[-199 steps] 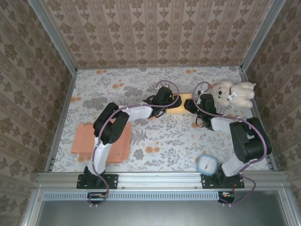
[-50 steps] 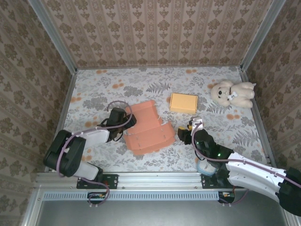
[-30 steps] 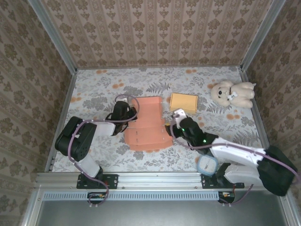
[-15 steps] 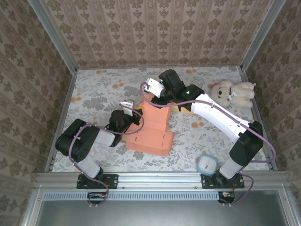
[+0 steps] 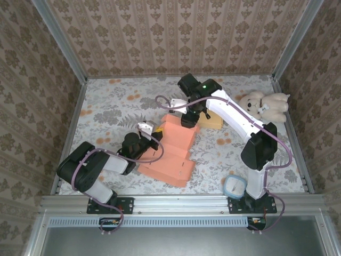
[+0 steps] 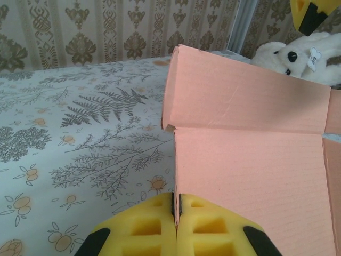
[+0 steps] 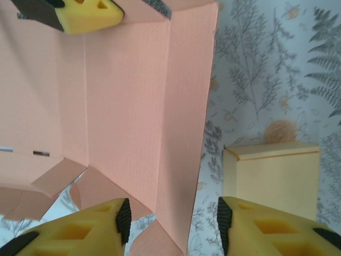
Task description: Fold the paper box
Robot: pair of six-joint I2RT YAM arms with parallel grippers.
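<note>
Mid-fold: the paper box (image 5: 171,152) lies half flat in the middle of the counter (image 5: 106,106), the left claw (image 5: 143,144) clenched on its left edge, the right claw (image 5: 189,118) hanging over the far end, jaws apart astride the raised far panel's edge. Next, I'd say, the right claw must close on that panel and tip it inward along its crease while the left pins the sheet. The box's long axis runs from the arms' side toward the back wall, leaning slightly right, raised end farthest away.
</note>
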